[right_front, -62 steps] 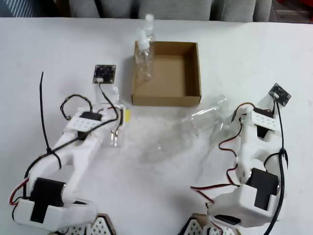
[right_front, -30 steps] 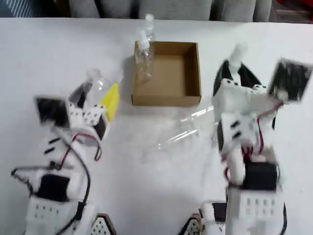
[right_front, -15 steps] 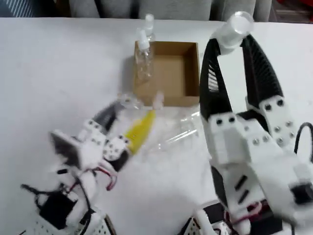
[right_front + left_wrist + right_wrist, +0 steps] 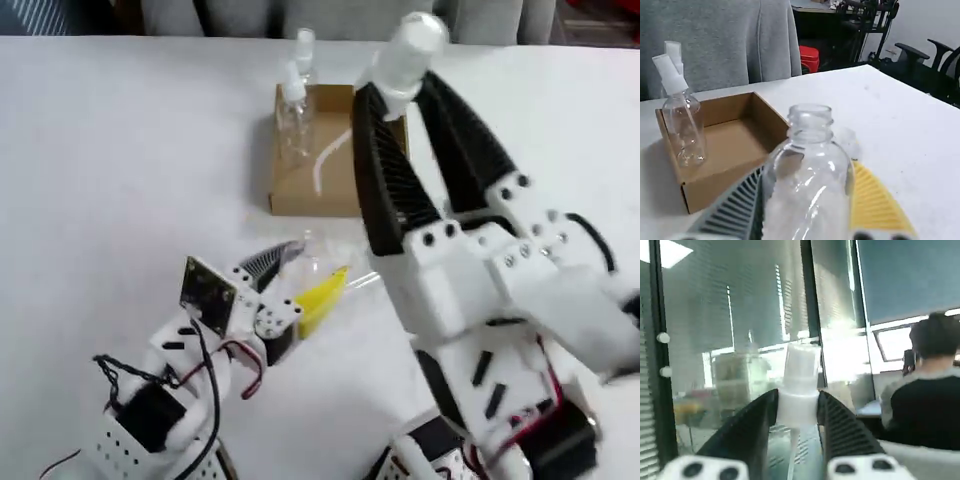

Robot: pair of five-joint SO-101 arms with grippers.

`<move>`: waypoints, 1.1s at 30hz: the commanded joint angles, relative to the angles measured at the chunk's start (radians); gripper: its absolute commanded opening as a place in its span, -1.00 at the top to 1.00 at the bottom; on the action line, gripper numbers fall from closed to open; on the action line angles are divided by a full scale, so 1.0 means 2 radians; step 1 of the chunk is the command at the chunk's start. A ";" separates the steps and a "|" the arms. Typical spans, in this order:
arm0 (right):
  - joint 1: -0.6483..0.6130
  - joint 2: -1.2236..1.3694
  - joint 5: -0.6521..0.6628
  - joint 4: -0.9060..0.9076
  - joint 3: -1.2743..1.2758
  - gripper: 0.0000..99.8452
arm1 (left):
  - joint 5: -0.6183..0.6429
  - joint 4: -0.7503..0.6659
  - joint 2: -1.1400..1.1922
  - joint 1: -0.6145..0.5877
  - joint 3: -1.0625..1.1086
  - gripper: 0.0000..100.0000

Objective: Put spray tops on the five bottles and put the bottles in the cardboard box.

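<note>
left end effector point(image 4: 312, 262) grips bottle point(image 4: 810, 165) | right end effector point(image 4: 797, 409) grips spray top point(image 4: 800, 371)

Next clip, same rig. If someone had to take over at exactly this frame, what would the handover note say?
Left gripper: shut on an uncapped clear bottle, on the near side of the cardboard box.
Right gripper: shut on a white spray top, raised high, its tube hanging down.
Box: one capped bottle stands at its left wall, apparently inside; a second capped bottle shows just behind it.
Done: two bottles capped.
Left: fit the held spray top on the held bottle, box it, then the rest.
</note>
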 commanded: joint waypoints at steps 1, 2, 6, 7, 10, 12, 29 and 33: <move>-0.003 0.003 -0.009 -0.016 0.045 0.97 | -0.005 -0.015 -0.020 0.005 -0.002 0.96; -0.003 0.003 -0.008 -0.033 0.062 0.97 | -0.005 -0.015 -0.029 0.005 0.003 0.96; -0.003 0.003 -0.006 -0.083 0.106 0.97 | -0.005 -0.015 -0.081 0.005 0.028 0.96; -0.003 0.003 -0.006 -0.082 0.110 0.97 | -0.005 -0.015 -0.095 0.005 0.035 0.96; -0.003 0.003 -0.006 -0.082 0.110 0.97 | -0.005 -0.016 -0.103 0.004 0.041 0.96; 0.002 0.000 -0.006 -0.069 0.108 0.97 | -0.005 -0.016 -0.101 0.004 0.042 0.96; 0.001 -0.059 -0.010 0.010 0.160 0.97 | -0.005 -0.017 -0.101 -0.022 0.043 0.96; 0.001 -0.058 -0.010 0.000 0.163 0.97 | -0.005 -0.016 -0.101 -0.022 0.043 0.96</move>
